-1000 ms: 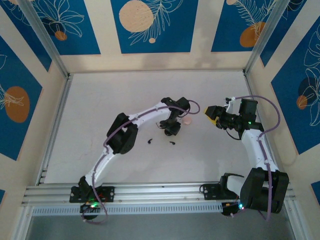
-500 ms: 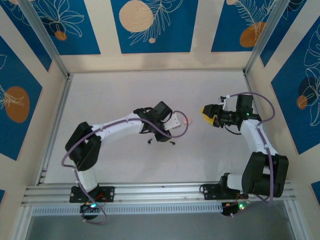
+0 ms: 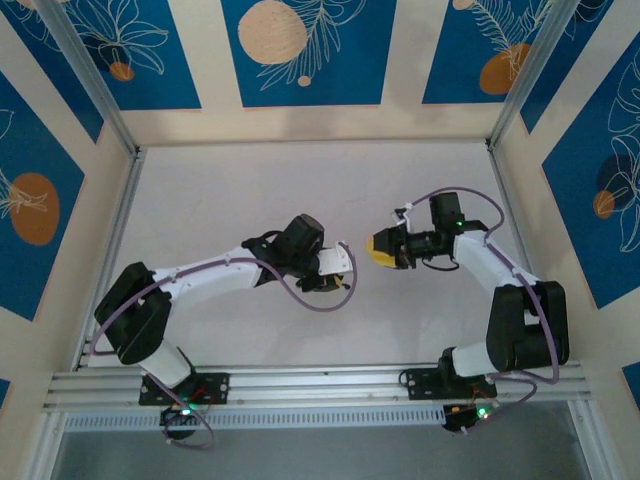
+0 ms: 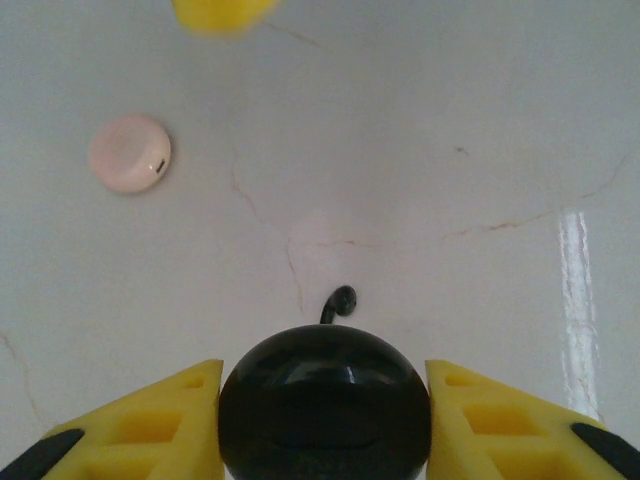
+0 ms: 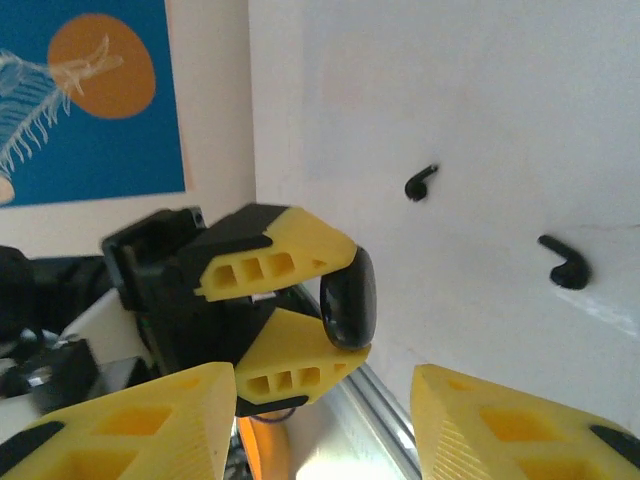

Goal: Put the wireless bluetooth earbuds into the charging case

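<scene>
The left fingers (image 3: 330, 279) are closed on a black round puck (image 4: 324, 405), gripping it on both sides. The right fingers (image 3: 382, 250) stand apart with nothing between them and face the left fingers at close range. Both earbuds lie loose on the desk (image 4: 480, 120), apart from each other and touched by no fingers: the first earbud (image 5: 421, 183) and the second earbud (image 5: 565, 265). A pink round puck (image 4: 130, 153) rests on the desk farther off.
</scene>
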You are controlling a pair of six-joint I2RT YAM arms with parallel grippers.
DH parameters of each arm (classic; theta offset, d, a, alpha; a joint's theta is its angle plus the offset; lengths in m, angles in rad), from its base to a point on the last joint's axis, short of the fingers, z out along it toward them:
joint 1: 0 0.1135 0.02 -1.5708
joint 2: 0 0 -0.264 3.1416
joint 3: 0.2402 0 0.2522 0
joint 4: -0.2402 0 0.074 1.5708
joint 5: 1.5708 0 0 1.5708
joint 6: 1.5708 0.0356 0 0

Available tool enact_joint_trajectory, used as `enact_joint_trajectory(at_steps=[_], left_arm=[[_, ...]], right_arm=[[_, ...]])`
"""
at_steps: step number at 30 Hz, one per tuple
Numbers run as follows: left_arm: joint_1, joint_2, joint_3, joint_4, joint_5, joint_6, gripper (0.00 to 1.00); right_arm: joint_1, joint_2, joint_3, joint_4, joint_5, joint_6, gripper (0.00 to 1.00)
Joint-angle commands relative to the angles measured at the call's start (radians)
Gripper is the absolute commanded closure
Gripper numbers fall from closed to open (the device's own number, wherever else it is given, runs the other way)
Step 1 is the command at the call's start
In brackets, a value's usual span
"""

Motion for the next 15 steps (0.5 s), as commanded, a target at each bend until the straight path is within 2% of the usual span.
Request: enact_joint_trajectory(at_steps=[1,15], left_arm=[[-0.004,-0.023,-0.008,0.042,0.048,0.036,0.61],[-0.006,-0.047,-0.008,0.073,0.064,0.012,0.60]], right_arm=[[0.055,0.031,-0.005,-0.014,-0.019,-0.040,0.51],[0.149,0.102,0.008,-0.002,-0.071,-0.092,0.52]])
